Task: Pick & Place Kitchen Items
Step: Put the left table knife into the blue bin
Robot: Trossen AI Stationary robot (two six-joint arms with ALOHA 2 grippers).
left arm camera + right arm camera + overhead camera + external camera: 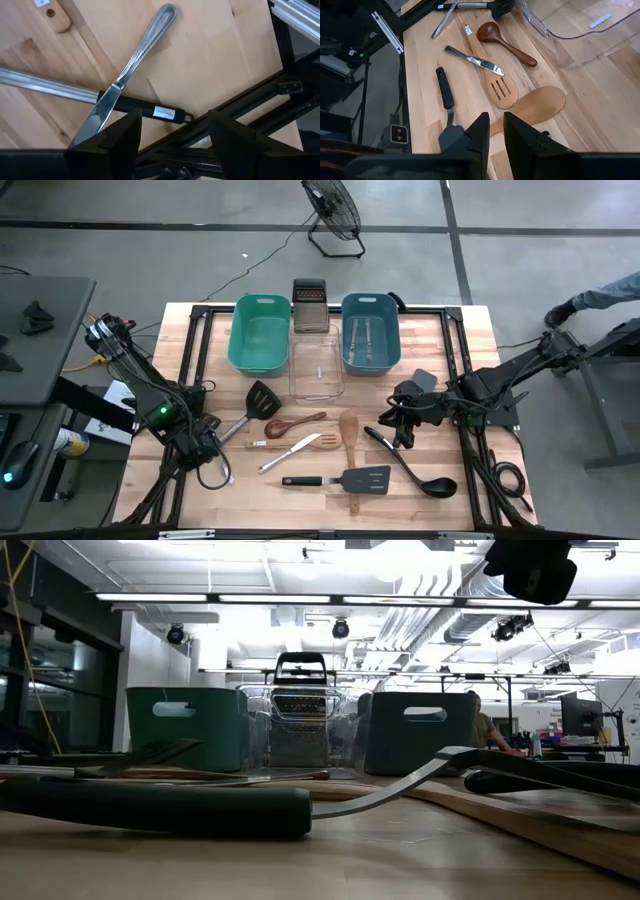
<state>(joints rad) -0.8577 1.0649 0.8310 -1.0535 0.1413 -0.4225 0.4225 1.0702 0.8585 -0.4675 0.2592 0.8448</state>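
Note:
Several utensils lie flat on the wooden table [450,340]: a black turner [262,398], a dark wooden spoon [295,423], a silver knife [290,453], a pale wooden spatula [348,430], a second black turner [350,478] and a black ladle [415,470]. My left gripper [172,135] hangs open near the table's left edge, above another knife [145,45] that lies across the first turner's black-tipped silver handle [140,107]. The blade tip is hidden behind one finger. My right gripper [492,135], nearly shut and with nothing in it, hangs high above the table's right half [530,565].
At the far edge stand a teal tub [260,330], a clear tub [315,365], a blue tub [370,330] with silver items inside, and an upright steel grater [310,305]. Black frame rails [240,120] run along the table's left edge under my left gripper.

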